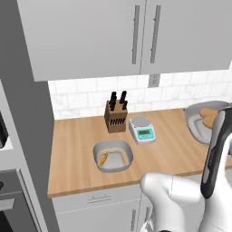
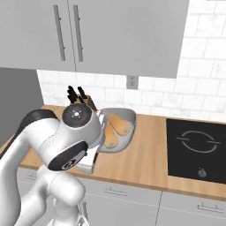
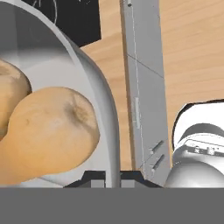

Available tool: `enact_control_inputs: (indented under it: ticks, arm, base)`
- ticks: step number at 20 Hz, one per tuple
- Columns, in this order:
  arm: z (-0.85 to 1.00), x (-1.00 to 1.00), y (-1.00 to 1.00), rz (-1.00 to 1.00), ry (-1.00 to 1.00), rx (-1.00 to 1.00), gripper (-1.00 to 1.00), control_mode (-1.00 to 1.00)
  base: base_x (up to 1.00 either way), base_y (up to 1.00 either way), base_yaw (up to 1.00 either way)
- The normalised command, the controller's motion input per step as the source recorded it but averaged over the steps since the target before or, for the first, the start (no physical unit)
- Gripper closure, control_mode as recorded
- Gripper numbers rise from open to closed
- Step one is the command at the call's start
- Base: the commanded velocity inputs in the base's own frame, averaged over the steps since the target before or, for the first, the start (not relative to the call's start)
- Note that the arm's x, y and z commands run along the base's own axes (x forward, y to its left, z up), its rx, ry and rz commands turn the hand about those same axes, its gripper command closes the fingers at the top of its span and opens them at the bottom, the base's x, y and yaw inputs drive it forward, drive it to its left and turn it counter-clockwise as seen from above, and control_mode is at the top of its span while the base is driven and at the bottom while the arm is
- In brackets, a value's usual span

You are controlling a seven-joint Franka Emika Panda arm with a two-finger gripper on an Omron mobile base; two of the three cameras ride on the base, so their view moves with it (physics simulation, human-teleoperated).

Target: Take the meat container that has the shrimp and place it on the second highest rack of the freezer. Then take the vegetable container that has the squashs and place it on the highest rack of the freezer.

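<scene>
The hand sits at the rim of the vegetable tub, one dark fingertip on each side of the grey wall in the hand view. The tips look closed on the rim, gripping it. Two squashes lie inside, large tan-orange lumps touching each other and filling much of the tub.

In the right base view the vegetable tub appears tilted, its far edge higher, just behind the white arm, with the squashes visible in it. It lies over the wooden counter, left of the black cooktop. In the left base view the same tub is at the right edge, partly behind the arm.

The meat tub rests flat on the counter near its front edge, well apart from the vegetable tub. The shrimp lies at its left side. Behind it stand a knife block and a small scale, side by side near the tiled wall.
</scene>
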Motion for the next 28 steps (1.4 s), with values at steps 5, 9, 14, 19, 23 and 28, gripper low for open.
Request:
enact_control_inputs:
  ticks: [5,9,14,19,23,28]
  arm:
    - [0.99,-0.58,0.13,0.0,0.11,0.32,1.0,-1.0]
    - [0.44,-0.09,0.45,0.0,0.0,0.26,1.0,-1.0]
    - [0.01,-0.19,0.9,0.02,0.03,0.06,1.0,-1.0]
    - [0.0,0.0,0.0,0.0,0.0,0.0,1.0,1.0]
    - [0.0,0.0,0.0,0.0,0.0,0.0,1.0,1.0]
    - [0.0,0.0,0.0,0.0,0.0,0.0,1.0,1.0]
  base:
    - [0.0,0.0,0.0]
    - [0.0,0.0,0.0]
    - [0.0,0.0,0.0]
    - [-1.0,0.93,0.21]
    - [-0.98,0.98,0.41]
    - [-0.45,0.99,0.64]
